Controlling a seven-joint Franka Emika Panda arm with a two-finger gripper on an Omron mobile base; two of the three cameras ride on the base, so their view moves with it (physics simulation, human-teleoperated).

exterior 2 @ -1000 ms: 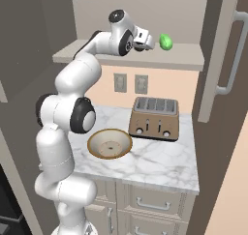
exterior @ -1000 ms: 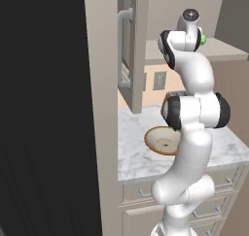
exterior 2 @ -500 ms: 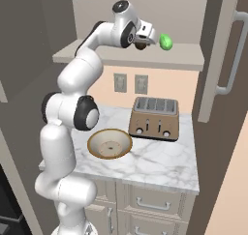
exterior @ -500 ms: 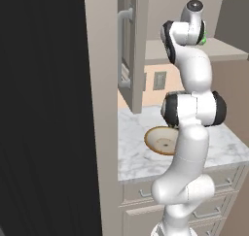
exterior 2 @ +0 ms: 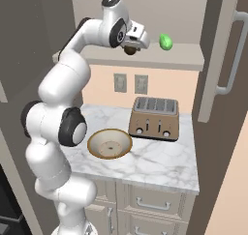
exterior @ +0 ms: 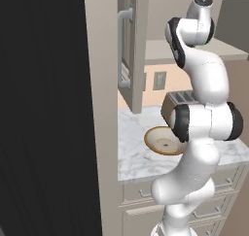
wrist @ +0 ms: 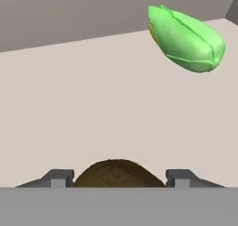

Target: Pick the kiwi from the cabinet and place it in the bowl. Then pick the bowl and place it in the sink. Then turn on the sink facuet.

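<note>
High in the upper middle of the right base view, the gripper (exterior 2: 130, 47) is at the cabinet (exterior 2: 145, 62) shelf with the dark-brown kiwi (exterior 2: 129, 50) between its jaws; in the hand view the kiwi (wrist: 116, 174) sits at the bottom centre between the two finger tips (wrist: 58, 177), though whether the jaws are closed on it I cannot tell. A bright green oblong item (exterior 2: 165, 41) lies on the same shelf, to the right of the kiwi and apart from it. Lower in that view, the bowl (exterior 2: 109, 143) stands empty on the white marble bench (exterior 2: 160, 166), just left of a toaster (exterior 2: 154, 118).
</note>
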